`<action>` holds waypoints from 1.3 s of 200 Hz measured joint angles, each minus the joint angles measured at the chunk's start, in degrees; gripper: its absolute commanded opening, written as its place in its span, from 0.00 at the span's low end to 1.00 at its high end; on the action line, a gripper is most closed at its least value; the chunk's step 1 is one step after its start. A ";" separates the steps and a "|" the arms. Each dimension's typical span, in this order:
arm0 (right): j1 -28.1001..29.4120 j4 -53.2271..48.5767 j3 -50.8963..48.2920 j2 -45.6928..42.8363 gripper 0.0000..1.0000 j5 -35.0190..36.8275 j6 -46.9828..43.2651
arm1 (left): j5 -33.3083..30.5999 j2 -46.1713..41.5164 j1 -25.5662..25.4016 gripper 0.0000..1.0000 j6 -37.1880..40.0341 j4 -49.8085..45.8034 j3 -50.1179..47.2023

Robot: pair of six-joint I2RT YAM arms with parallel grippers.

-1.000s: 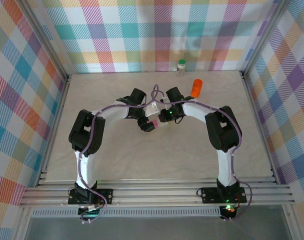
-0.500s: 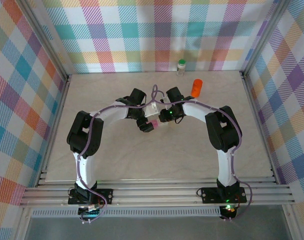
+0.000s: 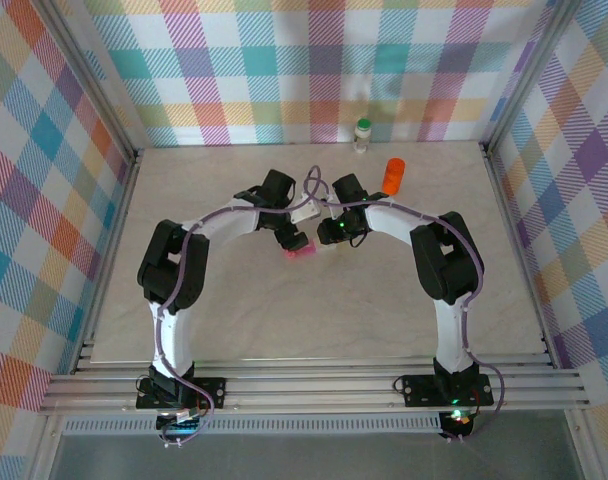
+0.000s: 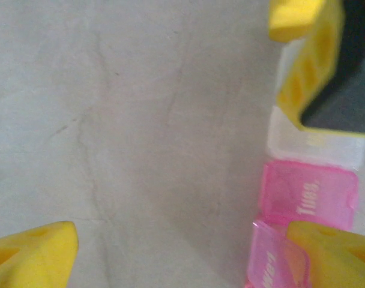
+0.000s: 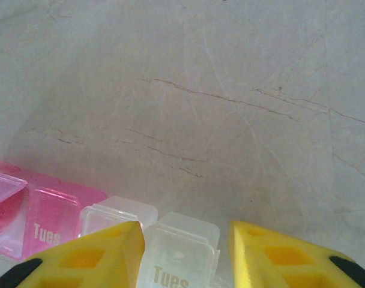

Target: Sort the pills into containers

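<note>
A pill box lies mid-table with pink compartments [image 4: 308,195] marked Tues and Wed and clear ones [image 5: 182,252]. My right gripper [image 5: 185,237] is part open around a clear Tues compartment, its fingers on either side. My left gripper [image 4: 182,258] is open wide over bare table, its right finger [image 4: 332,252] above the pink Wed compartment. From above, both grippers [image 3: 296,238] [image 3: 330,234] meet over the pill box. The orange vial [image 3: 394,175] and the green-capped white bottle [image 3: 363,134] stand at the back. The pills are out of view.
The marbled table top [image 3: 314,310] stretches bare in front of the grippers. Plaid walls [image 3: 284,70] close the back and both sides. An aluminium rail [image 3: 314,385] runs along the near edge by the arm bases.
My left gripper has drawn back a little toward the far side, and the pink end of the pill box now shows more plainly below it. The right arm has held still.
</note>
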 measured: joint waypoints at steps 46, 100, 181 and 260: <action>0.04 -0.02 0.00 0.02 0.42 0.04 0.00 | -1.51 4.92 0.22 0.89 -0.59 -0.22 3.63; 0.04 -0.02 0.04 0.04 0.43 0.02 0.02 | -0.63 5.95 1.20 0.88 -2.43 -0.52 5.51; -0.94 -3.26 1.44 -0.35 0.47 -0.96 1.81 | 0.92 -16.57 1.38 0.91 -14.16 16.37 -12.37; -2.62 -7.56 17.55 -0.70 0.73 7.58 4.22 | -20.48 -46.73 0.92 1.00 -38.84 25.40 -34.88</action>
